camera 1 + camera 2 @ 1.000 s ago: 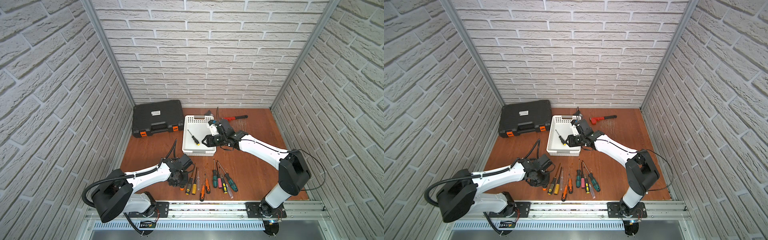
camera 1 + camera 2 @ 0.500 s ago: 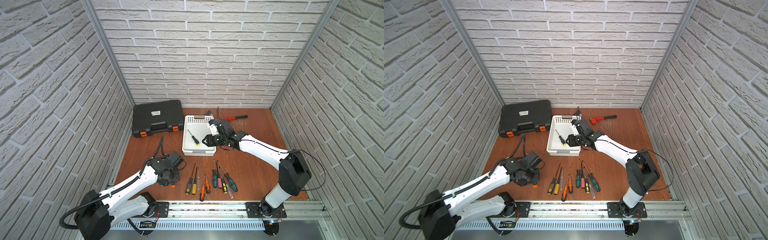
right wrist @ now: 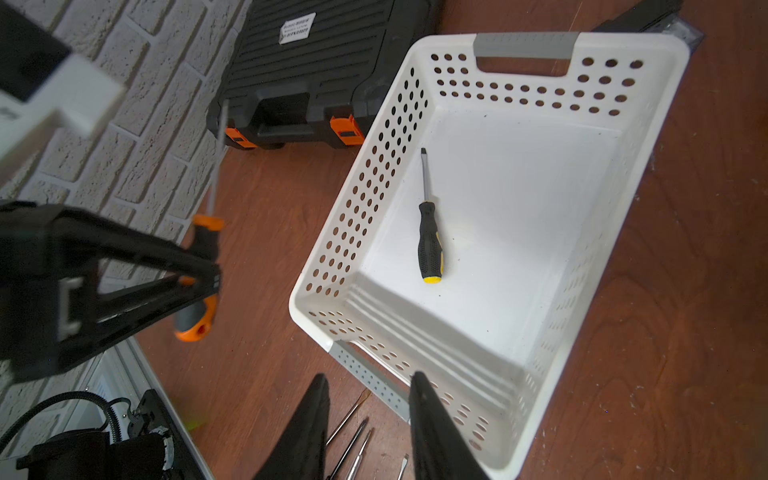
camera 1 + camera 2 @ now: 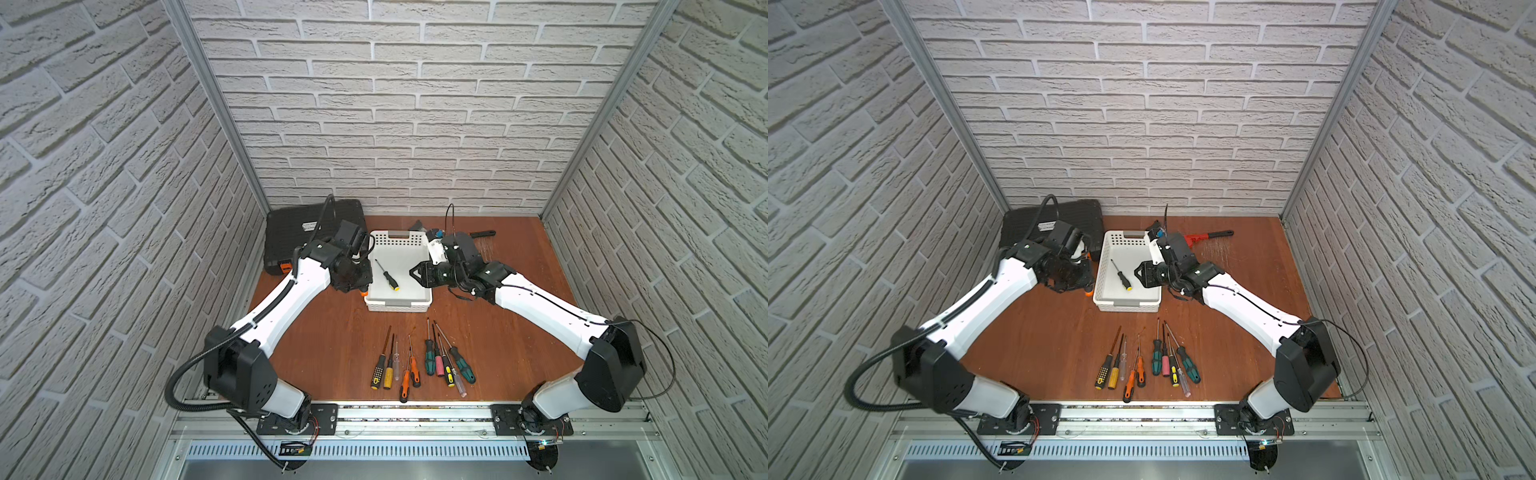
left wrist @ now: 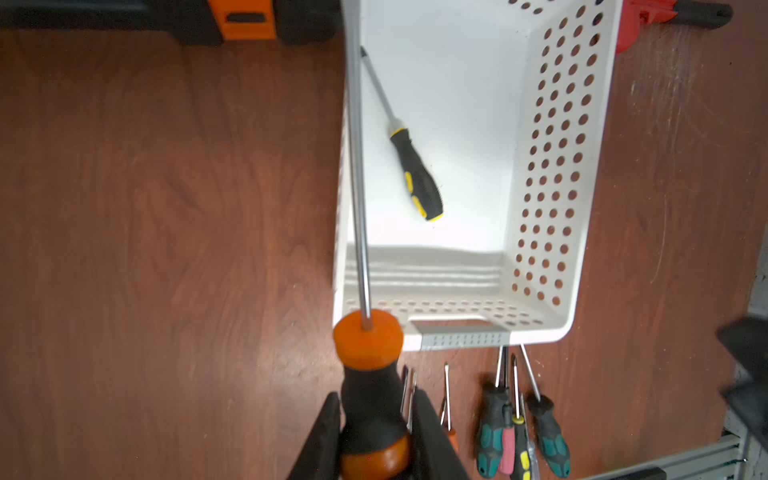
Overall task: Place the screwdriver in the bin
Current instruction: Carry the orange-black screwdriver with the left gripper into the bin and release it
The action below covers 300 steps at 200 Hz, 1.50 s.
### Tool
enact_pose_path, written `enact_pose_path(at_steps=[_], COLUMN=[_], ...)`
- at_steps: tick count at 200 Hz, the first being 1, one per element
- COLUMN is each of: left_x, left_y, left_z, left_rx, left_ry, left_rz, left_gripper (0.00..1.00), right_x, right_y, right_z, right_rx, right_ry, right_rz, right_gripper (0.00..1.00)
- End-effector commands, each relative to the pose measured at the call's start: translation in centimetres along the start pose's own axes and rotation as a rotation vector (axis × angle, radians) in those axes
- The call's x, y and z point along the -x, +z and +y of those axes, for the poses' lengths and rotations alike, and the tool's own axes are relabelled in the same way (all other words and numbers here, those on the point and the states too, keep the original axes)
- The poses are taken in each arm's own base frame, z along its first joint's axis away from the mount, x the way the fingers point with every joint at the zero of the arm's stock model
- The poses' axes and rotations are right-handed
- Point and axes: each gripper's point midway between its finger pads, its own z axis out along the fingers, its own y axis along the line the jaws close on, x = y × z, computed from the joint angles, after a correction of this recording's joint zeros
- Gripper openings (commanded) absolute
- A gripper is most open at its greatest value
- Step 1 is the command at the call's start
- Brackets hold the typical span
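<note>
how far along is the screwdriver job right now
Done: one black-and-yellow screwdriver lies in the bin. In hand: the left gripper clamps an orange-and-black screwdriver beside the bin, not yet inside; the right gripper is open and empty. Left: drop it in; a row of screwdrivers lies on the table.

This is a robot test cell dressed as a small workshop. White brick-pattern panels [image 4: 415,124] framed by aluminium posts [image 4: 220,116] close in a wood-grain counter [image 4: 332,345] on three sides, and both arms bolt to an aluminium rail [image 4: 415,409] along the open edge. A row of screwdrivers [image 4: 429,360] lies between that rail and the left gripper [image 4: 358,284], and a black tool case [image 4: 291,237] sits just beyond the gripper.
</note>
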Motion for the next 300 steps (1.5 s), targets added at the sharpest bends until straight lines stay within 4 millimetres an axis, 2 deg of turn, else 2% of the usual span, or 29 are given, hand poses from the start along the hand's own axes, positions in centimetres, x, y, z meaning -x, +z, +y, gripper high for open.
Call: enact_pose_path(at_steps=[1, 29, 51, 100, 138, 190, 227, 247, 284, 300], left_x=[2.3, 3.7, 3.8, 4.0, 3.7, 3.1, 3.0, 3.1, 3.4, 3.6], left_y=[1.7, 5.2, 8.1, 12.7, 15.4, 17.6, 18.5, 18.6, 17.8, 17.0], left_z=[-1.8, -2.2, -2.0, -1.6, -0.9, 0.3, 0.4, 0.1, -0.6, -1.0], left_rx=[-0.039, 0.002, 0.042, 0.104, 0.147, 0.188, 0.180, 0.160, 0.139, 0.134], left_ry=[0.040, 0.045, 0.046, 0.043, 0.031, 0.018, 0.021, 0.021, 0.024, 0.039], left_rz=[-0.003, 0.036, 0.073, 0.148, 0.181, 0.183, 0.190, 0.189, 0.162, 0.144], left_gripper=[0.02, 0.03, 0.02, 0.02, 0.04, 0.06, 0.16, 0.21, 0.42, 0.44], right_x=[-0.5, -1.5, -2.2, -3.0, -3.2, -4.7, -5.7, -6.0, -5.5, -5.3], right_y=[-1.6, -2.7, -2.4, -1.0, -0.8, -0.1, 0.1, 0.0, -0.6, -0.9], right_z=[-0.2, -1.1, -1.0, -0.7, -0.9, -2.0, -2.4, -2.6, -2.5, -2.5], right_rx=[-0.020, -0.054, -0.031, 0.011, 0.000, -0.033, -0.039, -0.048, -0.056, -0.061], right_ry=[-0.026, -0.039, -0.032, -0.035, -0.054, -0.045, -0.012, -0.005, -0.009, -0.014], right_rz=[-0.024, -0.026, -0.013, 0.025, 0.036, 0.084, 0.108, 0.111, 0.102, 0.097], right_gripper=[0.35, 0.35, 0.35, 0.35, 0.36, 0.36, 0.36, 0.36, 0.37, 0.38])
